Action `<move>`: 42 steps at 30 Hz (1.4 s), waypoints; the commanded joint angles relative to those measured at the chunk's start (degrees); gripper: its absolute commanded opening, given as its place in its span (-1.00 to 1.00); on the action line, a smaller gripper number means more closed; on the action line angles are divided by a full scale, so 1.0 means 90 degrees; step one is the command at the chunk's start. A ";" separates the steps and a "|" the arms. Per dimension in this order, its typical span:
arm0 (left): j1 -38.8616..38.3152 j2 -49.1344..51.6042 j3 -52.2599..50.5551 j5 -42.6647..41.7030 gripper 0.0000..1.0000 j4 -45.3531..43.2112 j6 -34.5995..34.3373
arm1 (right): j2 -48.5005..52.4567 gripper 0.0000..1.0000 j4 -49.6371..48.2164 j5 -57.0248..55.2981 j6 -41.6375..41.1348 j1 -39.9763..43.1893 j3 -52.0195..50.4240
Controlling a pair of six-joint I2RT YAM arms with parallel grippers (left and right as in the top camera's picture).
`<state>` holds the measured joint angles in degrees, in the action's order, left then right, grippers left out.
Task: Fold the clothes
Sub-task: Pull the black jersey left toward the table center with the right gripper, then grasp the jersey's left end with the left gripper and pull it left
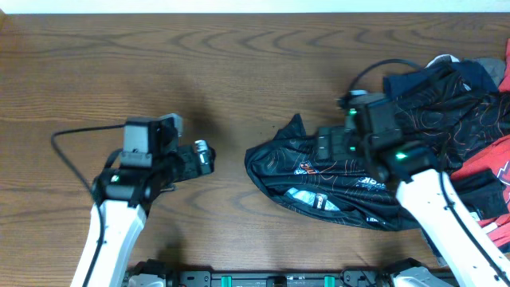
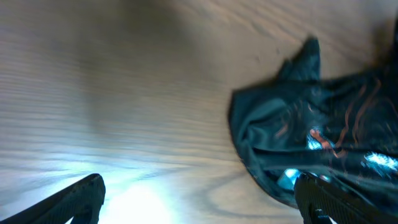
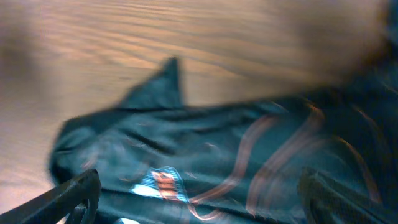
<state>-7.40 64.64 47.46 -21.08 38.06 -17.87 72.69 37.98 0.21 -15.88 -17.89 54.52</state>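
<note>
The black jersey [image 1: 319, 190] with wavy lines and small logos lies crumpled on the wooden table [image 1: 223, 72], right of centre. Its far part runs into a pile at the right. My right gripper [image 1: 321, 145] hovers over the jersey's upper edge. In the right wrist view it [image 3: 199, 202] is open, with the jersey [image 3: 236, 143] spread between its fingers. My left gripper [image 1: 207, 158] is open and empty over bare wood, left of the jersey. In the left wrist view it [image 2: 202, 202] is open, and the jersey [image 2: 311, 124] lies ahead to the right.
A pile of clothes sits at the right edge: a red garment [image 1: 488, 171] and a navy one [image 1: 478, 73], with more black fabric [image 1: 446, 104] on top. A black cable [image 1: 72, 159] trails left of the left arm.
</note>
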 commanded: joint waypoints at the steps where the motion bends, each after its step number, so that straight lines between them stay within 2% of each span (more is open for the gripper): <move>1: -0.0345 0.0600 -0.0063 -0.0474 0.95 -0.0194 -0.0153 | -0.0041 0.98 0.0389 -0.0092 -0.0216 0.0481 0.0061; 6: -0.0971 0.1579 -0.0063 -0.0636 0.96 -0.0828 -0.0199 | -0.0041 0.99 0.0920 -0.0092 -0.0216 0.0884 0.0061; 13: -0.1817 0.2771 -0.0063 -0.0639 0.96 -0.1846 -0.0270 | -0.0041 0.98 0.1275 -0.0100 -0.0211 0.0957 0.0061; 22: -0.2613 0.3475 -0.0063 -0.0600 0.99 -0.2832 -0.0313 | -0.0041 0.99 0.1358 -0.0097 -0.0211 0.0957 0.0061; 23: -0.2688 0.3502 -0.0063 -0.0588 0.88 -0.2912 -0.0313 | -0.0041 0.99 0.1382 -0.0097 -0.0211 0.0957 0.0061; 25: -0.2790 0.3509 -0.0063 -0.0585 0.48 -0.3019 -0.0313 | -0.0041 0.99 0.1418 -0.0097 -0.0211 0.0957 0.0061; 27: -0.2832 0.3509 -0.0063 -0.0585 -0.06 -0.3113 -0.0313 | -0.0041 0.99 0.1445 -0.0097 -0.0211 0.0957 0.0061; 29: -0.2822 0.3509 -0.0063 -0.0573 -0.73 -0.3152 -0.0308 | -0.0041 0.99 0.1452 -0.0100 -0.0211 0.0957 0.0061; 30: -0.2803 0.3504 -0.0063 -0.0517 -0.88 -0.3150 -0.0306 | -0.0041 0.99 0.1464 -0.0097 -0.0211 0.0957 0.0061; 36: -0.2344 0.3194 -0.0053 0.0066 -0.88 -0.2980 -0.0027 | -0.0041 0.99 0.1608 -0.0294 -0.0211 0.0957 0.0061; 42: -0.1042 0.2448 -0.0051 0.1141 -0.88 -0.2594 0.0415 | -0.0041 0.99 0.1780 -0.0576 -0.0209 0.0957 0.0061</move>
<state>-22.31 90.52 47.29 -19.03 14.13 -17.58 72.62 53.76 -2.83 -17.04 -9.63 54.54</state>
